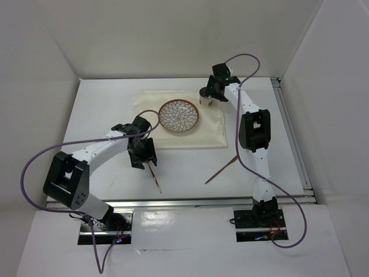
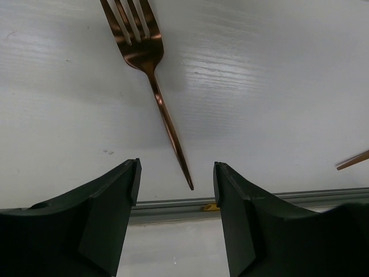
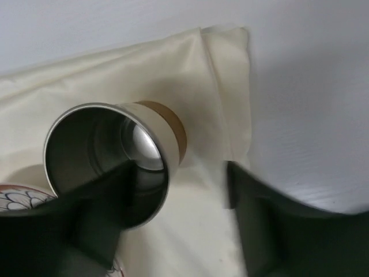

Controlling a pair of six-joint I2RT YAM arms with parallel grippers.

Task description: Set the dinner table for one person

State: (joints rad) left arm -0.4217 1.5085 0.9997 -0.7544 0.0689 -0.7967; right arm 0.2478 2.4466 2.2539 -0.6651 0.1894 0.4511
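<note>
On the white dinner table (image 1: 104,109) lies a cream cloth (image 1: 213,130) with a patterned plate (image 1: 179,115) on it. A steel-lined cup (image 3: 98,138) with a white wall and tan band stands upright on the cloth's far right corner. My right gripper (image 3: 181,173) is open over it, with one finger inside the cup's mouth and the other well clear of its outer wall. A copper fork (image 2: 164,115) lies on the bare table near the front. My left gripper (image 2: 176,173) hangs open above the fork's head, touching nothing.
A second thin copper utensil (image 1: 222,170) lies on the table in front of the cloth's right end. Silver rails run along the front edge (image 1: 179,202) and the right edge (image 1: 291,133). White walls close in the back and sides.
</note>
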